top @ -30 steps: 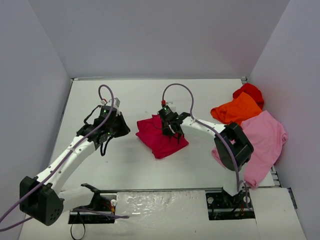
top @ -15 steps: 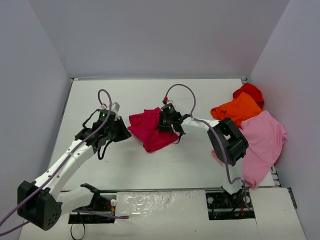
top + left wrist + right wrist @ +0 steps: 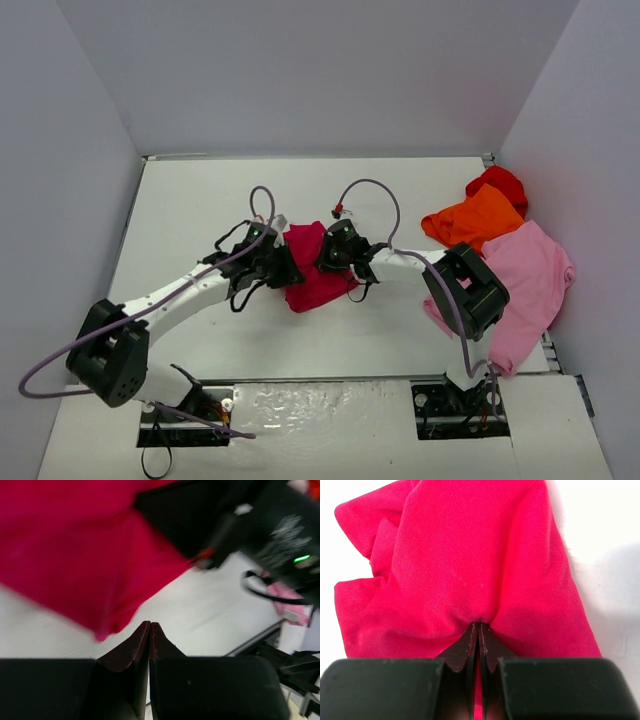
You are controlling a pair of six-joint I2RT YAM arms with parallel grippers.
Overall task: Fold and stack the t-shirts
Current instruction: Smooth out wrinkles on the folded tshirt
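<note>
Crumpled crimson-magenta cloth t-shirt (image 3: 313, 284) lay bunched at the centre of the white table (image 3: 200, 200), between both grippers. Right gripper (image 3: 478, 627) was clamped on a pinch of it. Left gripper (image 3: 150, 625), at the shirt's 9 o'clock edge, had its fingers pressed together, tips just beside the cloth.

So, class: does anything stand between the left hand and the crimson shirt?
Nothing visible does. The left hand, shut and empty, points at the crimson shirt with only table between them. The right hand pinches the shirt's far side.
</note>
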